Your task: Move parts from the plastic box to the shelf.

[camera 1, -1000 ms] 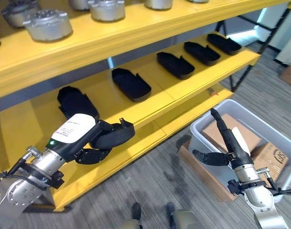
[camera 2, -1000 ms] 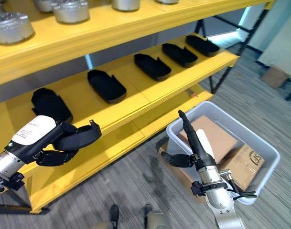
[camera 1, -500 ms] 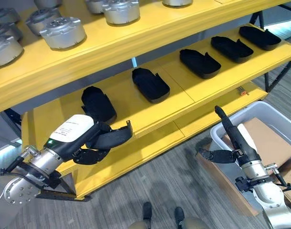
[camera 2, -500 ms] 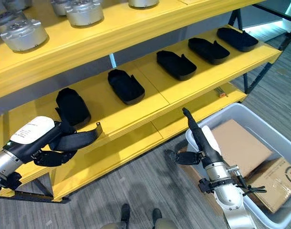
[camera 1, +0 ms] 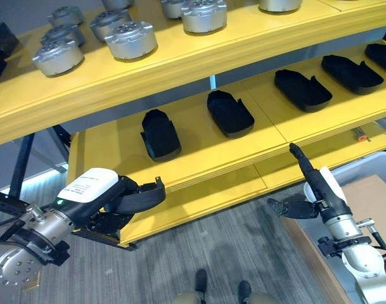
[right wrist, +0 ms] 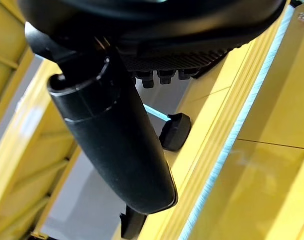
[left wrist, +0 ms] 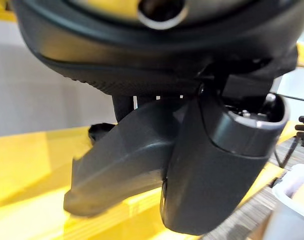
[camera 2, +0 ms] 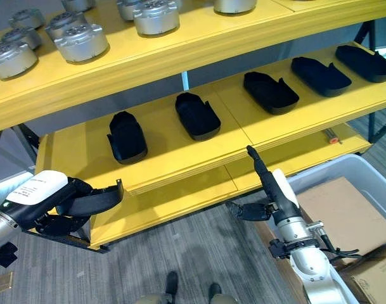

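Wide bare gaps on the yellow middle shelf board (camera 1: pixel 199 142) between the black moulded plastic shells (camera 1: pixel 160 133). Overhead, yellow upper shelf (camera 1: pixel 180 60) limiting entry height. Open stretch of grey plank floor (camera 1: pixel 237 244) before the shelf front.

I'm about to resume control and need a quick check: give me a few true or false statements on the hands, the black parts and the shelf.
1. The left hand holds a black part. True.
2. The right hand grips a black part. False: its fingers are straight and hold nothing.
3. Black parts lie in a row on the middle shelf. True.
4. The top shelf carries cardboard boxes. False: silver round parts stand there.
5. The plastic box sits by the right arm. True.
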You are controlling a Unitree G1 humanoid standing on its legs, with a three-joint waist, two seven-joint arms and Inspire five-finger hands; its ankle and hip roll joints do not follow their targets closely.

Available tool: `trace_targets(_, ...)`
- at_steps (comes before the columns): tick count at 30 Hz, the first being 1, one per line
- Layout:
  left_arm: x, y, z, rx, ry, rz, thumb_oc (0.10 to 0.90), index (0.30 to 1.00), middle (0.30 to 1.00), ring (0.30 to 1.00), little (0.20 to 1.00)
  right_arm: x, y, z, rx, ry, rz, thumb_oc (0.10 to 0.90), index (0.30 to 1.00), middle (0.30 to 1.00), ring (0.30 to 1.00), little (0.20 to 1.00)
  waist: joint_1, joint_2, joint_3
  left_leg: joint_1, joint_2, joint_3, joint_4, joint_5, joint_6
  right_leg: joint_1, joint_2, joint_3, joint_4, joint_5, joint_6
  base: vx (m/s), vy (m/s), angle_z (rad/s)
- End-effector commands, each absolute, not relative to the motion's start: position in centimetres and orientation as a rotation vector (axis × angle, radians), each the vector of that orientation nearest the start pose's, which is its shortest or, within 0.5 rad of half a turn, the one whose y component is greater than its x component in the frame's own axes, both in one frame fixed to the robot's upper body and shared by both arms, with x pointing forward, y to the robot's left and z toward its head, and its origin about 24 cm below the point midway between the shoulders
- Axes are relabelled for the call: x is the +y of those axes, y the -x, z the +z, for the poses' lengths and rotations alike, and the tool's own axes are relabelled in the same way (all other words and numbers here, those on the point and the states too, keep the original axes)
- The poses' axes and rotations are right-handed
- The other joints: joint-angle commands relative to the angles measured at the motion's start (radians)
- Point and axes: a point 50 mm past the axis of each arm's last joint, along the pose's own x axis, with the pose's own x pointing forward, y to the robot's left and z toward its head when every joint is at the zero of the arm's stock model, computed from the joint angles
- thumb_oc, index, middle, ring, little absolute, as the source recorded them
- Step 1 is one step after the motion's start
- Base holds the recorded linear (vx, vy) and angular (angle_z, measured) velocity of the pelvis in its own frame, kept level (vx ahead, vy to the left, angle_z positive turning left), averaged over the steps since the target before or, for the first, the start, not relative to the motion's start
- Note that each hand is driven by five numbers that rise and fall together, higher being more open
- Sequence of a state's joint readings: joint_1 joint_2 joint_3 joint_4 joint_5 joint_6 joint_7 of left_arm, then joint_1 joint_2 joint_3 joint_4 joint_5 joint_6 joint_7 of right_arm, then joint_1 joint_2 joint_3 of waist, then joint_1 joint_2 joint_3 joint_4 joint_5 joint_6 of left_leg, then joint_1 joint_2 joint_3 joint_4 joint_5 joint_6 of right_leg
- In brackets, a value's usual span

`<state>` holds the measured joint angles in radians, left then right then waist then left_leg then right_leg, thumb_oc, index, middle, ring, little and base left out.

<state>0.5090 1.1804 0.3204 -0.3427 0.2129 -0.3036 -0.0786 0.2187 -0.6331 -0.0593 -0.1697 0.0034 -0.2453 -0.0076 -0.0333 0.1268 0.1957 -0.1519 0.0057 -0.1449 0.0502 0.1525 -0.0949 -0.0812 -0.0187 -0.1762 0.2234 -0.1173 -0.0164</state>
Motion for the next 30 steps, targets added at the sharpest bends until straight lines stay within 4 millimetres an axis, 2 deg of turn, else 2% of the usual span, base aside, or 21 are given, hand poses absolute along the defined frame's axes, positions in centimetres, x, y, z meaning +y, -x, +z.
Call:
trace_targets(1,28.5,-19.8,23.5,-0.437,-1.546,-0.141,0.4,0.3,0.3,0.3,0.3,-24.6,-22.4,15.1,-0.503,0.619,0.022,0.9,1.0,1.0,1.0,1.0,-0.037,-0.078,0.052,0.071,0.012,0.109,0.12,-0.186,0.024,0.071,-0.043,0.023,-0.216,0.1,0.041,-0.07,0.032,0.89)
trace_targets(3,28.5,-19.9,23.8,-0.441,-1.574,-0.134,0.4,0.3,0.3,0.3,0.3,-24.7,-22.2,14.9,-0.493,0.621,0.01,0.9,1.0,1.0,1.0,1.0,-0.043,-0.081,0.049,0.082,0.07,0.114,0.101,-0.17,0.02,0.078,-0.052,0.026,-0.22,0.101,0.045,0.01,0.032,0.44)
trace_targets(6,28.6,-20.1,23.5,-0.427,-1.58,-0.138,0.4,0.3,0.3,0.3,0.3,-25.3,-21.7,14.6,-0.475,0.616,-0.015,0.9,1.0,1.0,1.0,1.0,-0.068,-0.074,0.046,0.096,0.191,0.155,0.031,-0.088,0.001,0.071,-0.076,0.006,-0.207,0.091,0.054,0.0,0.116,0.31)
trace_targets(8,28.6,-20.2,23.6,-0.433,-1.595,-0.134,0.4,0.3,0.3,0.3,0.3,-25.8,-21.4,14.5,-0.463,0.631,-0.04,0.9,1.0,1.0,1.0,1.0,-0.081,-0.057,0.046,0.098,0.245,0.188,-0.036,-0.017,-0.018,0.064,-0.086,-0.011,-0.193,0.076,0.06,0.0,0.125,0.41)
trace_targets(9,28.6,-20.2,23.6,-0.434,-1.594,-0.135,0.4,0.3,0.3,0.3,0.3,-25.8,-21.4,14.5,-0.463,0.633,-0.041,0.9,1.0,1.0,1.0,1.0,-0.08,-0.055,0.044,0.103,0.247,0.188,-0.05,-0.008,-0.02,0.061,-0.084,-0.013,-0.19,0.074,0.058,0.02,0.169,0.35)
trace_targets(10,28.5,-20.3,24.0,-0.455,-1.599,-0.132,0.4,0.3,0.3,0.3,0.3,-26.3,-21.1,14.6,-0.463,0.65,-0.075,0.9,1.0,1.0,1.0,1.0,-0.089,-0.032,0.043,0.093,0.287,0.232,-0.11,0.053,-0.044,0.058,-0.091,-0.029,-0.176,0.059,0.067,0.02,0.181,0.35)
trace_targets(11,28.4,-20.4,24.2,-0.47,-1.604,-0.128,0.4,0.3,0.3,0.3,0.3,-26.5,-21.0,14.6,-0.466,0.661,-0.093,0.9,1.0,1.0,1.0,1.0,-0.094,-0.023,0.046,0.086,0.299,0.259,-0.119,0.071,-0.053,0.057,-0.1,-0.038,-0.169,0.057,0.071,0.05,0.255,0.29)
trace_targets(14,28.2,-20.4,24.6,-0.499,-1.661,-0.122,0.4,0.3,0.3,0.3,0.3,-26.6,-20.8,14.4,-0.46,0.692,-0.11,0.9,1.0,1.0,1.0,1.0,-0.084,0.015,0.037,0.098,0.303,0.266,-0.138,0.047,-0.068,0.045,-0.106,-0.045,-0.142,0.049,0.085,0.07,0.19,0.18)
trace_targets(15,28.0,-20.3,24.8,-0.513,-1.669,-0.126,0.4,0.3,0.3,0.3,0.3,-26.6,-20.7,14.4,-0.459,0.7,-0.113,0.9,1.0,1.0,1.0,1.0,-0.082,0.02,0.032,0.101,0.302,0.29,-0.138,0.041,-0.072,0.045,-0.114,-0.052,-0.144,0.056,0.089,0.08,0.177,0.12)
trace_targets(18,27.8,-20.3,25.6,-0.552,-1.714,-0.107,0.4,0.3,0.3,0.3,0.3,-26.6,-20.7,14.2,-0.453,0.701,-0.127,0.9,1.0,1.0,1.0,1.0,-0.066,0.016,0.019,0.123,0.273,0.307,-0.138,0.019,-0.066,0.06,-0.137,-0.048,-0.167,0.079,0.108,0.12,0.188,0.16)
trace_targets(22,27.4,-20.2,26.7,-0.601,-1.794,-0.095,0.4,0.3,0.3,0.3,0.3,-26.4,-20.8,13.9,-0.447,0.716,-0.124,0.9,1.0,1.0,1.0,1.0,-0.059,-0.004,0.02,0.137,0.243,0.347,-0.107,-0.017,-0.055,0.086,-0.18,-0.053,-0.189,0.103,0.135,0.09,0.175,-0.03)
trace_targets(24,27.3,-20.2,27.4,-0.627,-1.836,-0.079,0.4,0.3,0.3,0.3,0.3,-26.1,-20.9,14.0,-0.455,0.712,-0.115,0.9,1.0,1.0,1.0,1.0,-0.056,-0.019,0.029,0.134,0.223,0.352,-0.056,-0.068,-0.043,0.098,-0.204,-0.037,-0.195,0.11,0.152,0.08,0.166,-0.06)
trace_targets(30,26.4,-20.2,28.7,-0.695,-1.908,-0.072,0.4,0.3,0.3,0.3,0.3,-25.9,-20.9,13.6,-0.44,0.694,-0.108,0.9,1.0,1.0,1.0,1.0,-0.058,-0.054,0.023,0.123,0.191,0.38,-0.017,-0.114,-0.019,0.104,-0.244,-0.028,-0.211,0.138,0.18,0.05,0.124,-0.16)
